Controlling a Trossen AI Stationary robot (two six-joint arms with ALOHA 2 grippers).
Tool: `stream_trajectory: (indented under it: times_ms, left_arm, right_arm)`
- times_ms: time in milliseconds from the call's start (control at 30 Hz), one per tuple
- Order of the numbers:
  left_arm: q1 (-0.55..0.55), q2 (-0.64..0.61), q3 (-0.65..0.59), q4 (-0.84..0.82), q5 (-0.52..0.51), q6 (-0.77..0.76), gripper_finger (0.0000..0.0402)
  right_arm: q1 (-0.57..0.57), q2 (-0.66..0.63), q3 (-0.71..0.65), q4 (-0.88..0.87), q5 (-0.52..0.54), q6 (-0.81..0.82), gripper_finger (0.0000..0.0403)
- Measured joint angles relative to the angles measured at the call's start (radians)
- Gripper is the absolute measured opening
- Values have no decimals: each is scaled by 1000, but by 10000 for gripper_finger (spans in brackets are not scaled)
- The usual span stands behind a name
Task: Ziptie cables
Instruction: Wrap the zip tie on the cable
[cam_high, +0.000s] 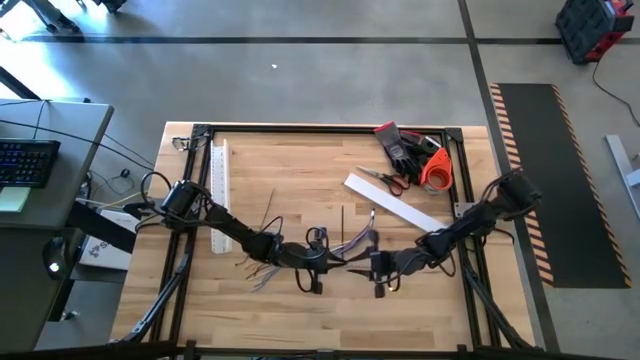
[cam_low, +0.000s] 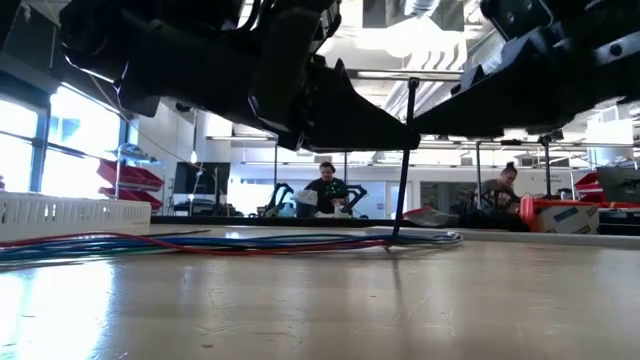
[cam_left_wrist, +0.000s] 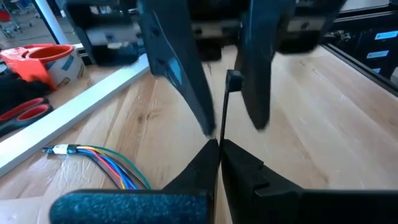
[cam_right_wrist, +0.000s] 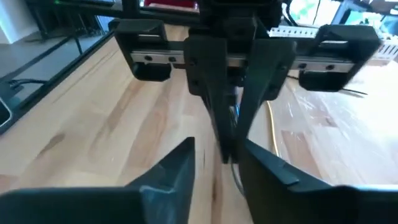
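Observation:
The cables (cam_low: 200, 243) lie as a limp coloured bunch on the wooden table (cam_high: 300, 170), and show in the left wrist view as cables (cam_left_wrist: 109, 163). A thin dark ziptie (cam_low: 403, 170) stands upright, its lower end among them. My left gripper (cam_high: 340, 260) is shut on the ziptie (cam_left_wrist: 225, 106) near its top. My right gripper (cam_high: 356, 264) faces it from the right, open. Its fingers (cam_left_wrist: 180, 81) stand on either side of the ziptie's head (cam_left_wrist: 233, 79); whether they touch it I cannot tell. More zipties (cam_high: 270, 210) lie loose farther back. My left gripper pinches the ziptie's strip (cam_left_wrist: 220, 134) a little below its head, between its two fingertips. The fingers come almost level from the table's left and lie across the strip. The ziptie stands upright, its lower end (cam_low: 393, 240) down at the cables on the table.
A white slotted duct (cam_high: 222, 190) lies at the left. A white strip (cam_high: 395, 205), scissors (cam_high: 385, 180), dark gloves (cam_high: 400, 145) and an orange tape dispenser (cam_high: 435, 170) sit at the back right. A black frame (cam_high: 330, 128) runs round the table. People sit in the room beyond (cam_low: 325, 190).

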Motion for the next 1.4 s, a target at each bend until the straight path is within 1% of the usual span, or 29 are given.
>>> stream_trajectory:
  times_ms: [67, 167, 233, 300, 367, 433, 467, 533, 667, 733, 833, 933, 1000, 1067, 1133, 1200, 1267, 1333, 1400]
  left_arm:
    - [0, 0, 0, -7, 1, -12, 0]
    - [0, 0, 0, -21, 1, -20, 0]
    - [0, 0, 0, -23, 1, -20, 0]
    - [0, 0, 0, -23, 1, -20, 0]
    - [0, 0, 0, -23, 1, -20, 0]
    - [0, 0, 0, -23, 1, -26, 0]
    - [0, 0, 0, -23, 1, -27, 0]
    - [-1, 0, 0, -23, 0, -28, 0]
    - [-1, 0, 0, -25, 0, -28, 0]
    - [-2, 0, 0, -30, 0, -28, 0]
    - [-4, -1, 0, -27, 0, -28, 0]
    - [-4, -1, 0, -35, 0, -31, 0]
    - [-5, -1, 0, -46, -1, -44, 0]
    - [-5, -1, 0, -61, -1, -54, 0]
    - [-5, -1, 0, -69, -1, -55, 0]
    - [-9, -1, 0, -76, -2, -62, 0]
    - [-12, -1, 0, -78, -2, -62, 0]
    - [-16, -1, 0, -79, -2, -62, 0]
    - [-18, -1, 0, -86, -2, -62, 0]
  right_arm:
    - [0, -62, 0, -60, -1, 33, 123]
    - [0, -162, 0, -104, 6, 76, 125]
    - [0, -212, 1, -102, 12, 74, 114]
    - [0, -232, 22, -124, 8, 51, 88]
    - [-4, -223, 54, -166, -18, 22, 50]
    - [-13, -186, 100, -208, -58, 13, 15]
    - [-17, -163, 123, -232, -66, 21, 9]
    - [-30, -116, 173, -285, -54, 64, 9]
    - [-49, -50, 249, -476, -16, 139, 2]
    - [-49, -35, 265, -511, -14, 155, 2]
    - [-47, -34, 278, -504, -9, 133, 1]
    - [-49, -71, 282, -492, 5, 131, 1]
    - [-63, -101, 282, -503, 25, 159, 1]
    - [-97, -118, 282, -574, 51, 212, 1]
    - [-145, -120, 281, -673, 52, 275, 1]
    - [-202, -116, 263, -716, 21, 334, 5]
    - [-267, -108, 212, -680, -45, 377, 20]
    - [-332, -95, 145, -621, -106, 417, 45]
    - [-393, -88, 74, -530, -132, 444, 77]
